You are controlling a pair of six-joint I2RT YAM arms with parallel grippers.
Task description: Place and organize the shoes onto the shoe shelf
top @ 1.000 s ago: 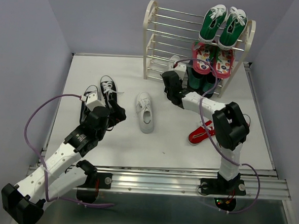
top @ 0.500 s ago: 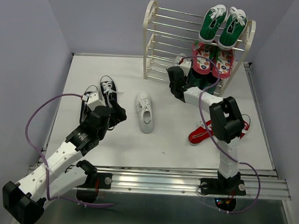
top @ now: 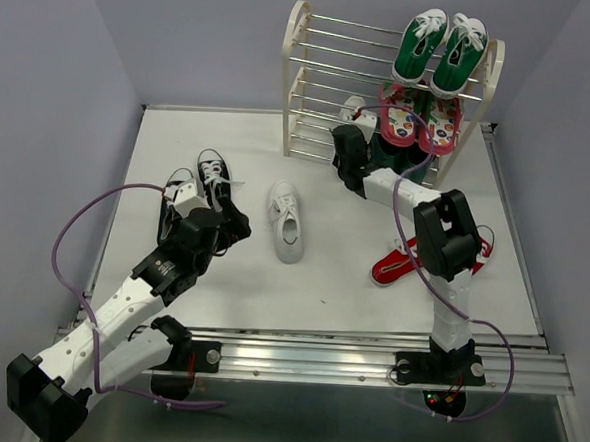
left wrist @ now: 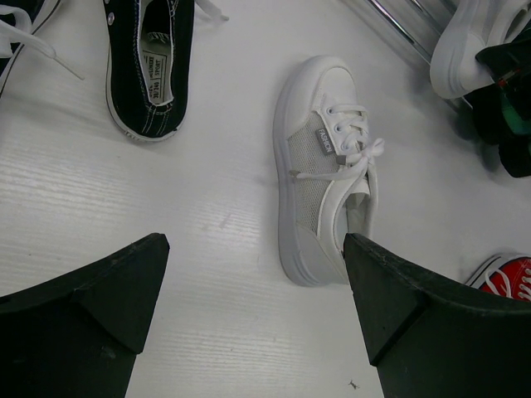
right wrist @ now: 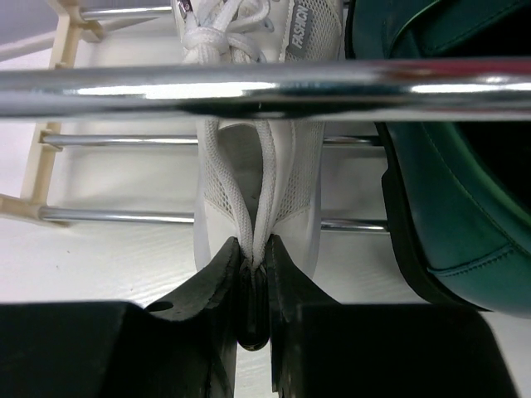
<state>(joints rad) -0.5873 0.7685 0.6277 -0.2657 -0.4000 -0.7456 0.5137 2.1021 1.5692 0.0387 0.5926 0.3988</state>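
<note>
Starting at your left, the left gripper point(left wrist: 253, 249) hovered with fingers apart above the table point(left wrist: 207, 274), black sneakers point(left wrist: 149, 58) to its left and a white sneaker point(left wrist: 328, 166) just ahead. Your right gripper point(right wrist: 253, 307) was clamped on the heel of a second white sneaker point(right wrist: 257, 166), over a tier's rods in the shoe shelf point(top: 296, 81), beside a dark green boot point(right wrist: 448, 207).

The right gripper point(top: 346, 146) is now closer to the shelf point(top: 293, 56). Its white shoe point(right wrist: 249, 166) now lies on the shelf's lower rods.
</note>
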